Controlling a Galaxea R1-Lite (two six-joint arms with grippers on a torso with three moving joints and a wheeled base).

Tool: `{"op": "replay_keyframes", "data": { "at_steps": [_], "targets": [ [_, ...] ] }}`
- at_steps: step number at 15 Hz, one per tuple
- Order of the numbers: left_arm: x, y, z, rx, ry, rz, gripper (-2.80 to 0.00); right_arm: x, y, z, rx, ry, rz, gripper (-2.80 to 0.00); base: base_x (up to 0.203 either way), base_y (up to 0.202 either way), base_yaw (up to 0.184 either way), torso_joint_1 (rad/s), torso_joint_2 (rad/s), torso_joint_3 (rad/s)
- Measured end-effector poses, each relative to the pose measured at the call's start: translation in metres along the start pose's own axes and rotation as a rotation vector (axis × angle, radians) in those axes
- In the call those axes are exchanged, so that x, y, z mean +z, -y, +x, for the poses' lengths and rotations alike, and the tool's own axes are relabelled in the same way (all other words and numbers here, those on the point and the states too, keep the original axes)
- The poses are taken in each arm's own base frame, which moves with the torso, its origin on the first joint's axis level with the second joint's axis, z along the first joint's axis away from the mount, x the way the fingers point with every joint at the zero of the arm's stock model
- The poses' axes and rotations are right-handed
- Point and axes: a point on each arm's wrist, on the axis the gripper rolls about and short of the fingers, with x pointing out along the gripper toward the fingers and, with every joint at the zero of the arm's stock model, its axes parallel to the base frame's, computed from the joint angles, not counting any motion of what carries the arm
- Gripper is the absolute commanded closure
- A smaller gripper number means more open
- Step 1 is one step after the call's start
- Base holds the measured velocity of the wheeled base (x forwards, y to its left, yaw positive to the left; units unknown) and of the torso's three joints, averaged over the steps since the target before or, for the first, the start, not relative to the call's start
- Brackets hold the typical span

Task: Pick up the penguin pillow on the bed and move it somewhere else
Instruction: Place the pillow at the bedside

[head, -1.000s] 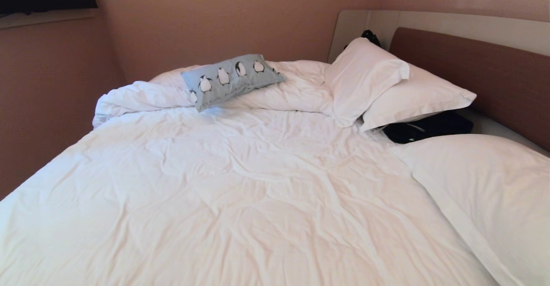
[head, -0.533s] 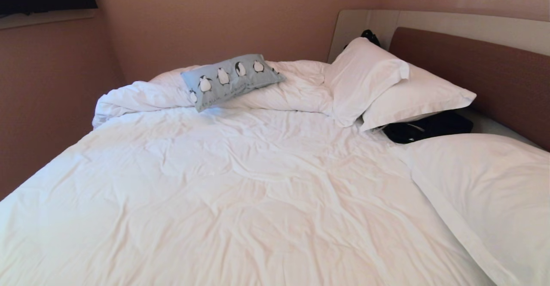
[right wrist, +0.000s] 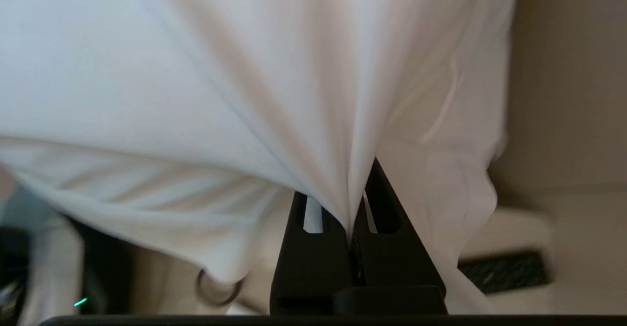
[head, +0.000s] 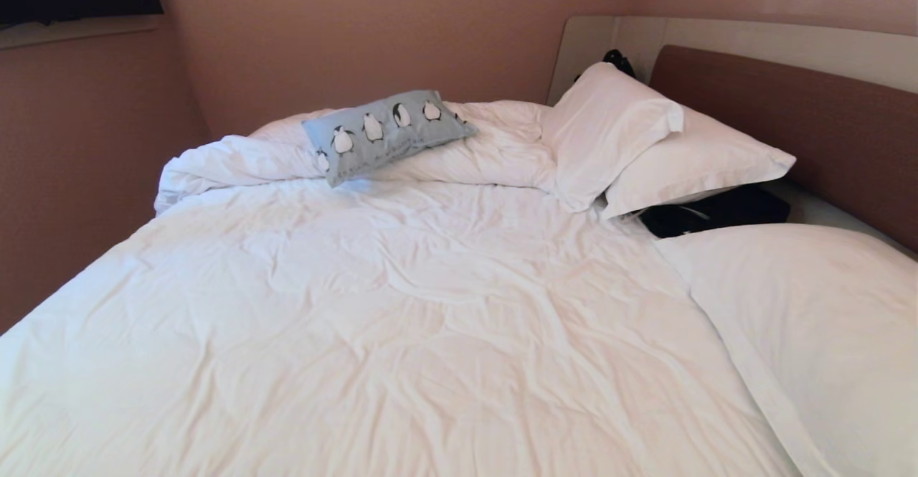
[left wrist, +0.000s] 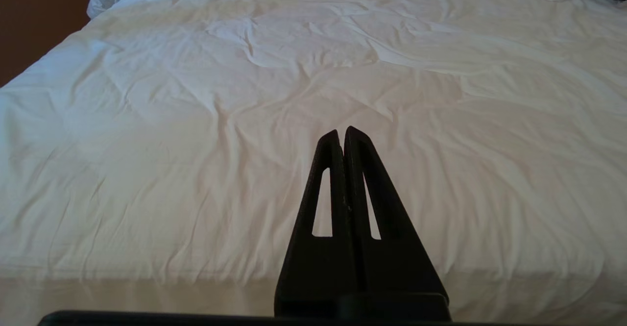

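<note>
Only at my right wrist, my right gripper (right wrist: pixel 353 218) pinches smooth white fabric (right wrist: pixel 274 95) into fanning folds.

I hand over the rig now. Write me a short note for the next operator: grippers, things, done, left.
Right gripper: shut on white fabric; which piece, I cannot tell.
Left gripper: shut, empty, parked above the near part of the bed.
Penguin pillow: on the bunched duvet at the far side, untouched.
Done: nothing on the pillow.
Left: release the fabric, reach the pillow, lift it, place it elsewhere.
</note>
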Motion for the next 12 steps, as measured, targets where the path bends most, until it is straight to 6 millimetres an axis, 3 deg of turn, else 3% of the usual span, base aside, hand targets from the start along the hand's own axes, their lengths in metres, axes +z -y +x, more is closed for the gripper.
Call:
{"op": "replay_keyframes", "data": {
  "at_steps": [5, 6, 12],
  "targets": [
    [0.000, 0.000, 0.000, 0.000, 0.000, 0.000, 0.00, -0.029, -0.004, -0.007, 0.077, -0.179, 0.116, 0.00, 0.000, 0.000, 0.000, 0.000, 0.00, 0.000],
    [0.000, 0.000, 0.000, 0.000, 0.000, 0.000, 0.00, -0.033, -0.004, -0.007, 0.095, -0.218, 0.122, -2.80, 0.000, 0.000, 0.000, 0.000, 0.00, 0.000],
    [0.000, 0.000, 0.000, 0.000, 0.000, 0.000, 0.00, -0.045, 0.003, -0.004, 0.109, -0.364, 0.075, -2.80, 0.000, 0.000, 0.000, 0.000, 0.00, 0.000]
  ]
}}
